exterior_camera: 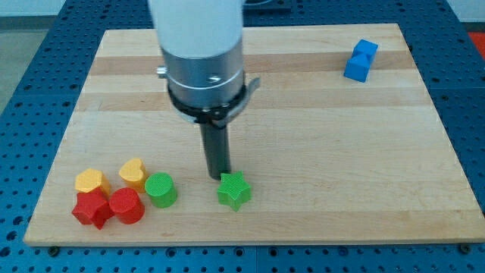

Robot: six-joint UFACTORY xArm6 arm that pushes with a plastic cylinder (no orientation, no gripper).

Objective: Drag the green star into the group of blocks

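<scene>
1. Resting on the wooden surface (303,114), my tip (220,177) is positioned just beside the green star (234,190), at the star's upper-left edge; contact cannot be confirmed.
2. No claw is fitted to the rod, so no grasp state is shown.
3. The green star is located near the view's bottom, right of the group and apart from it.
4. The group is formed by a green cylinder (161,189), a yellow heart (133,174), a yellow block (91,181), a red star (92,209) and a red block (126,205).
5. Two blue blocks are placed well apart, at the view's top right.
</scene>
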